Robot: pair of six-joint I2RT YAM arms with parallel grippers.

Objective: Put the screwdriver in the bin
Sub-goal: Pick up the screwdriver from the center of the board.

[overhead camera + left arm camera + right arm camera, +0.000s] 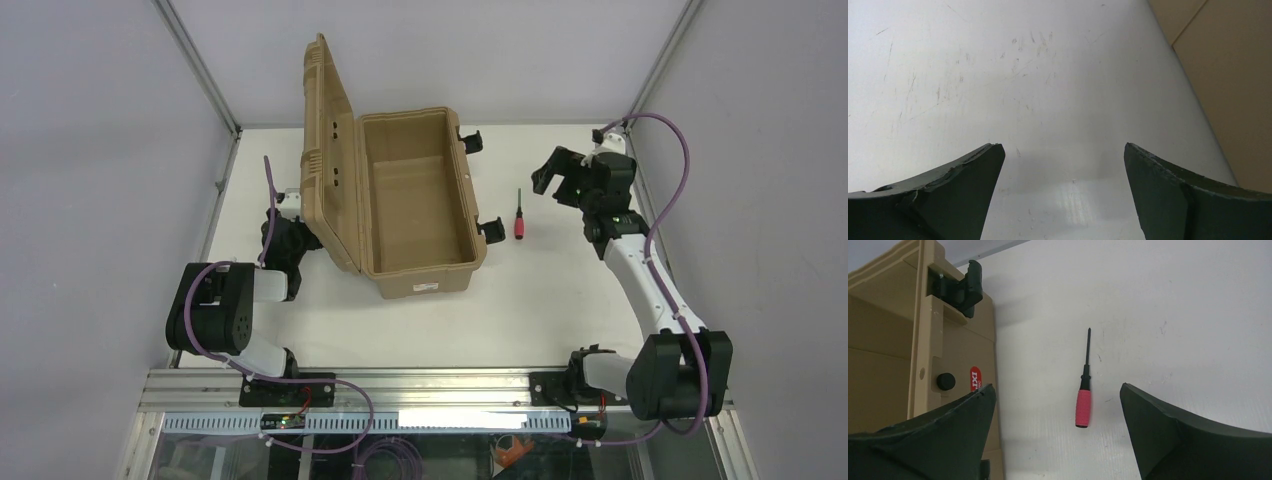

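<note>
Dark right fingers (1168,435), curved and matte, fill the bottom corners of the right wrist view. They are spread wide and grip nothing. Just ahead of them, in line with the gap and nearer the right-hand finger's side of the middle, the screwdriver (1083,407) lies flat on the white surface (1173,315). Its pink, ribbed handle is the end closest to the fingers. Its thin dark shaft runs almost straight away from them, with the tip leaning very slightly to the right. Nothing lies between the fingers and the handle.

Beside the left-hand finger and reaching farther off stands the tan plastic wall of the bin (955,350). It carries a red sticker (975,378) and a round black knob (946,381), and a black latch (960,287) sits at its far corner. The screwdriver is near this wall but apart from it.

From the top view the screwdriver (519,215) rests between the bin (425,275) and the right fingers (545,178), outside the box. The ribbed lid (325,150) stands open on the side away from the tool. A small white label (428,287) sits on the near wall.

On the lid's far side, the left fingers (948,195) are also spread wide with nothing between them. They hang low over scuffed, scratched surface, with a tan panel of the bin just off the right-hand finger.
</note>
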